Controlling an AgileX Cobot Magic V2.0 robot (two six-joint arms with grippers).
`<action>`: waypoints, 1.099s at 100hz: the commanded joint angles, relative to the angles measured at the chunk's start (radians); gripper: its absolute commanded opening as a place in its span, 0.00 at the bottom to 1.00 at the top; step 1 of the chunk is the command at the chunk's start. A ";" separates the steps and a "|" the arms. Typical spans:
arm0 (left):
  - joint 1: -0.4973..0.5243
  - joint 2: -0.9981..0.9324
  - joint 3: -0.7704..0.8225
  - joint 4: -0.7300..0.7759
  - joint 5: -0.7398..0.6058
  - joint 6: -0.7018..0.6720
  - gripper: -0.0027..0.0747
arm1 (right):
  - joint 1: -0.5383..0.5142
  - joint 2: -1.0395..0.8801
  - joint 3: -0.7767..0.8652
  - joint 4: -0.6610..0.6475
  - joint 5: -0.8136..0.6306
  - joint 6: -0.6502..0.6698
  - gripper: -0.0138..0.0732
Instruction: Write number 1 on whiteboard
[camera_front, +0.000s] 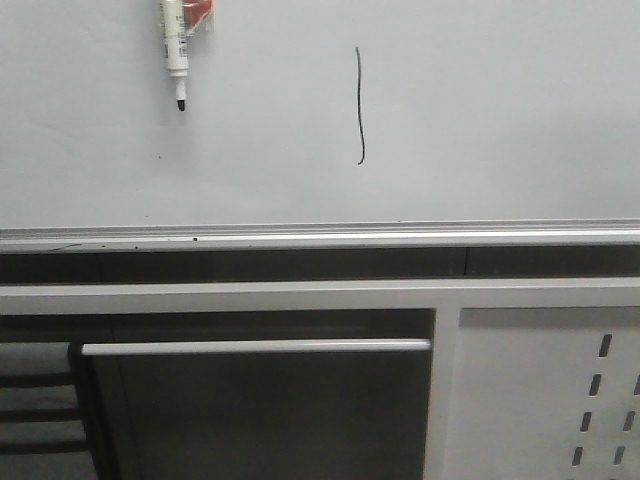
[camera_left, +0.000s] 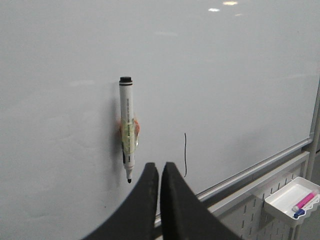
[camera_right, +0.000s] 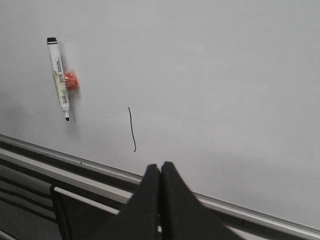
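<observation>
Black number 1 (camera_front: 359, 105) on whiteboard (camera_front: 480, 120); marker (camera_front: 175, 50) top cropped.

In the front view the marker (camera_front: 176, 50) was cut off by the top edge, so only its lower barrel and tip showed, and the orange holder (camera_front: 200, 12) behind it was mostly out of frame. Print on the marker's label was too small to read in any view. The whiteboard (camera_front: 480, 120) ran past the picture's edges on three sides. The perforated panel (camera_front: 560, 400) was cut off at the right and bottom. In the left wrist view the small tray (camera_left: 292, 200) held a pink marker and a blue marker
</observation>
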 joint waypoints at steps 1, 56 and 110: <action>0.002 -0.043 0.011 -0.024 -0.079 -0.002 0.01 | -0.007 -0.063 0.036 0.027 -0.072 -0.001 0.08; 0.002 -0.096 0.031 -0.028 -0.081 -0.002 0.01 | -0.007 -0.055 0.057 0.032 -0.046 -0.001 0.08; 0.004 -0.096 0.031 0.002 -0.067 -0.002 0.01 | -0.007 -0.055 0.057 0.032 -0.046 -0.001 0.08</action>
